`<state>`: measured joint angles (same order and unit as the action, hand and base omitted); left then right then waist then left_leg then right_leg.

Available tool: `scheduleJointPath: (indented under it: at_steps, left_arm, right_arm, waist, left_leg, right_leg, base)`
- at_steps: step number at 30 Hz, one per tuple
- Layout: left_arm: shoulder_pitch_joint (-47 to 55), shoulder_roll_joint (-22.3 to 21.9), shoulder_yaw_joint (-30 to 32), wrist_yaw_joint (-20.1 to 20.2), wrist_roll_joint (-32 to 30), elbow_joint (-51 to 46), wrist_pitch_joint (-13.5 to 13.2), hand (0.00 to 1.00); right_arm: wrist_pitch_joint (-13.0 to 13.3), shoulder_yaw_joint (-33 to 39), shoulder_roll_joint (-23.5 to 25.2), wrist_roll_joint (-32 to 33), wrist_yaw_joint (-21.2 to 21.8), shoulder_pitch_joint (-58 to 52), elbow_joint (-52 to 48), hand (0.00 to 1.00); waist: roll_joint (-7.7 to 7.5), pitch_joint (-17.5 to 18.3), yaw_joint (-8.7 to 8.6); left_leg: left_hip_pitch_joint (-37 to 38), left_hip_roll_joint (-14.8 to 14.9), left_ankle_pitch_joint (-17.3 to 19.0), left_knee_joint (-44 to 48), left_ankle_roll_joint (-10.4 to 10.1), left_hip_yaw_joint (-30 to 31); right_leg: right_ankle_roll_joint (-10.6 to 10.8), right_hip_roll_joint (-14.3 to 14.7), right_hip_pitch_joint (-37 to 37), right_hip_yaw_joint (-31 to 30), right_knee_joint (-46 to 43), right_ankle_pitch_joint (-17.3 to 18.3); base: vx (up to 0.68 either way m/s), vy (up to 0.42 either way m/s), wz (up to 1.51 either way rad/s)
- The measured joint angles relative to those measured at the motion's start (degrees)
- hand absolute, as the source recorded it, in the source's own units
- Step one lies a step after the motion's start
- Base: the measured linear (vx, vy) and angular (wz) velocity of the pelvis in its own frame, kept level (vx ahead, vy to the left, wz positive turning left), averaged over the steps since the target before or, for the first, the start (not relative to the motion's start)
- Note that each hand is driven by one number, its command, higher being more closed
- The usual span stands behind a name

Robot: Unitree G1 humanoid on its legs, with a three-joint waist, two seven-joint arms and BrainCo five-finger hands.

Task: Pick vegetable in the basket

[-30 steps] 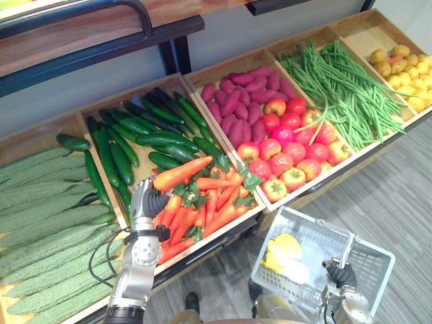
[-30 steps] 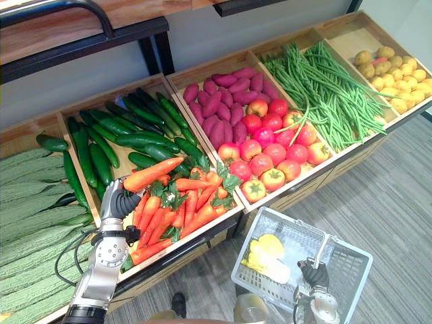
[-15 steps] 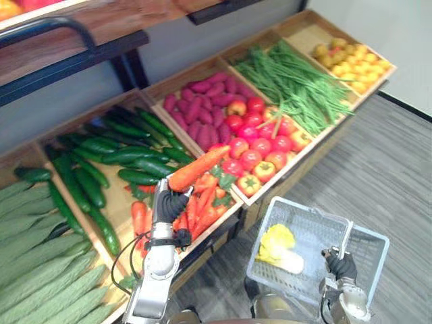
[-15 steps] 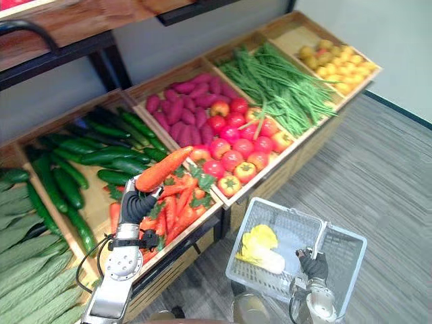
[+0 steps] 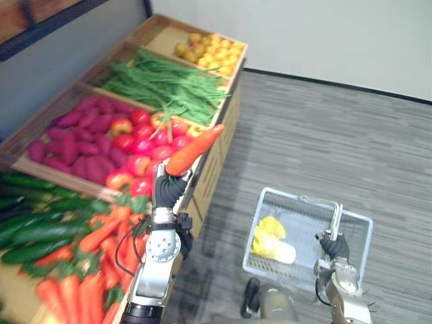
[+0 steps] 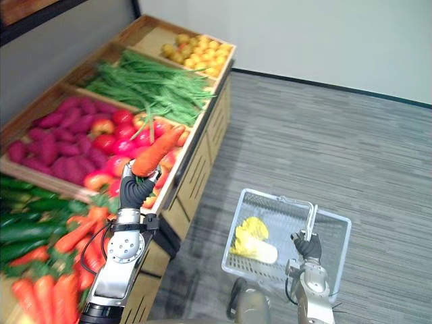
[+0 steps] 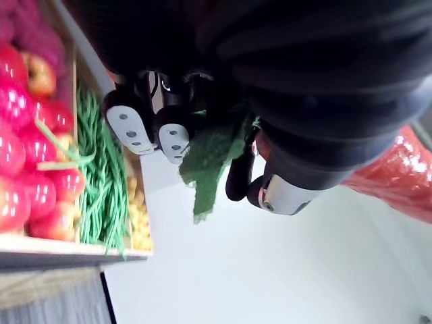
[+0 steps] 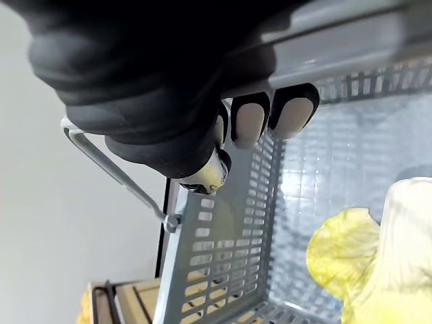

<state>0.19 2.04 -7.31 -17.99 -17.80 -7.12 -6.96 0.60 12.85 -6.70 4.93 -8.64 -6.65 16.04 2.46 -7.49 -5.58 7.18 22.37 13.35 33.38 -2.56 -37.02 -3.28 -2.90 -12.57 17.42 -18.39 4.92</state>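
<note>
My left hand [image 5: 169,191] is shut on an orange carrot [image 5: 194,150] by its leafy green end, holding it up over the front edge of the produce shelf. The carrot's green top [image 7: 206,162] and orange body [image 7: 391,172] show past the fingers in the left wrist view. To the right, my right hand [image 5: 333,247] is shut on the handle [image 8: 115,172] of a grey plastic basket [image 5: 307,202] that hangs low over the floor. A yellow-white cabbage [image 5: 273,239] lies inside the basket. The carrot is to the left of the basket and above it.
The wooden shelf holds crates of carrots [image 5: 74,270], cucumbers [image 5: 34,229], tomatoes [image 5: 138,145], purple sweet potatoes [image 5: 81,118], green beans [image 5: 162,84] and yellow fruit [image 5: 209,50]. Grey floor [image 5: 337,142] spreads to the right, up to a white wall.
The camera has swung right, so the shelf has slid left in view. My left hand has carried the carrot off the carrot crate toward the shelf's front edge, nearer the basket.
</note>
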Motion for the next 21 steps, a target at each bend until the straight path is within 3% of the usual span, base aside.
scheduleJointPath:
  at_steps: [1, 3, 5, 6, 7, 8, 9, 11, 13, 21]
  left_arm:
    - [-0.1, -0.2, -0.6, 0.0, 0.3, 0.0, 0.0, 1.0]
    - [0.0, -0.2, -2.9, 0.0, 1.4, 0.0, -0.3, 1.0]
    - [0.1, -0.2, -3.4, 0.0, 1.5, 0.1, -0.3, 1.0]
    - [0.1, -0.2, -3.8, 0.0, 1.5, 0.2, -0.4, 1.0]
    - [0.1, -0.2, -3.8, 0.0, 1.5, 0.2, -0.4, 1.0]
    - [0.0, -0.5, -3.8, 0.1, 1.6, 0.2, -0.4, 1.0]
    - [0.3, -0.4, -4.3, 0.1, 2.0, 1.3, -0.6, 1.0]
    - [1.1, 0.5, -5.1, 0.4, 2.0, 1.5, -0.5, 1.0]
    - [1.1, 0.5, -7.8, 0.7, 2.5, 1.8, -0.4, 1.0]
    - [2.9, 1.1, -12.9, 4.1, 4.3, 6.3, 0.3, 1.0]
  right_arm:
    - [0.0, -0.1, 0.1, 0.0, -0.2, 0.0, -0.4, 1.0]
    - [0.0, -0.2, 0.1, 0.1, -1.3, 0.1, -1.8, 1.0]
    - [0.4, -1.1, 0.1, 0.1, -1.3, 0.2, -2.0, 1.0]
    - [0.6, -1.5, 0.1, 0.2, -1.3, 0.1, -2.0, 1.0]
    - [0.8, -1.7, 0.1, 0.2, -1.4, 0.2, -2.0, 1.0]
    - [1.0, -1.9, -0.2, 0.2, -1.4, 0.0, -2.6, 1.0]
    - [1.0, -2.3, 0.7, 0.2, -1.3, -0.3, -2.4, 1.0]
    - [1.1, -3.5, 1.8, 1.1, -1.2, -0.9, -3.2, 1.0]
    - [1.1, -4.7, 2.9, 1.6, -1.2, -2.9, -4.2, 1.0]
    - [0.7, -11.7, 5.3, 4.4, 1.4, -4.5, -5.5, 1.0]
  waist:
    - [0.01, 0.0, 0.01]
    - [-0.02, 0.0, 0.37]
    - [0.0, 0.0, 0.89]
    - [0.18, 0.1, 1.5]
    - [0.73, 0.1, 1.69]
    - [2.69, 0.1, 1.88]
    - [2.82, 0.3, 2.3]
    - [1.75, 0.3, 1.26]
    - [1.29, 0.4, 1.41]
    - [0.55, 0.4, 1.52]
  left_leg:
    - [-0.9, -1.3, 1.1, 0.7, -1.1, 3.8]
    - [-5.5, -9.0, 4.9, 1.4, -1.4, 19.2]
    - [-9.0, -13.0, 5.8, 0.6, -1.4, 26.2]
    - [-12.2, -15.7, 5.8, -1.4, -1.3, 30.9]
    - [-13.3, -16.4, 5.2, -3.7, -1.6, 32.5]
    - [-14.1, -16.3, -0.2, -11.1, -1.3, 34.4]
    - [-13.1, -16.7, 0.2, -11.5, -0.1, 32.7]
    - [-10.9, -18.6, -0.7, -15.2, 1.3, 31.3]
    - [-10.4, -20.2, -1.8, -18.1, 2.4, 30.1]
    - [-7.0, -21.0, -2.2, -21.7, 3.0, 27.0]
  right_leg:
    - [0.0, 0.0, 0.9, -1.0, 0.8, 0.0]
    - [0.8, -0.1, 4.3, -5.7, 3.8, -0.5]
    - [1.5, 0.0, 6.1, -8.4, 5.5, -1.0]
    - [2.5, 0.1, 7.0, -10.9, 6.5, -1.6]
    - [3.0, 0.3, 7.3, -11.8, 6.6, -1.9]
    - [3.8, 1.9, 7.4, -13.7, 6.7, -2.2]
    - [5.3, 1.9, 8.4, -16.4, 8.1, -2.6]
    - [6.5, 0.3, 9.3, -18.3, 11.5, -4.1]
    - [7.6, -1.1, 9.6, -19.5, 14.8, -5.9]
    - [8.1, -1.4, 11.2, -23.5, 18.8, -7.3]
  base:
    - [0.23, -0.011, -0.83]
    - [0.19, 0.078, -0.92]
    - [0.15, 0.129, -0.92]
    - [0.14, 0.183, -0.95]
    - [0.14, 0.305, -1.07]
    - [0.11, 0.281, -0.97]
    - [0.08, 0.236, -0.82]
    - [0.09, 0.201, -0.4]
    - [0.07, 0.194, -0.23]
    - [0.07, 0.058, -0.21]
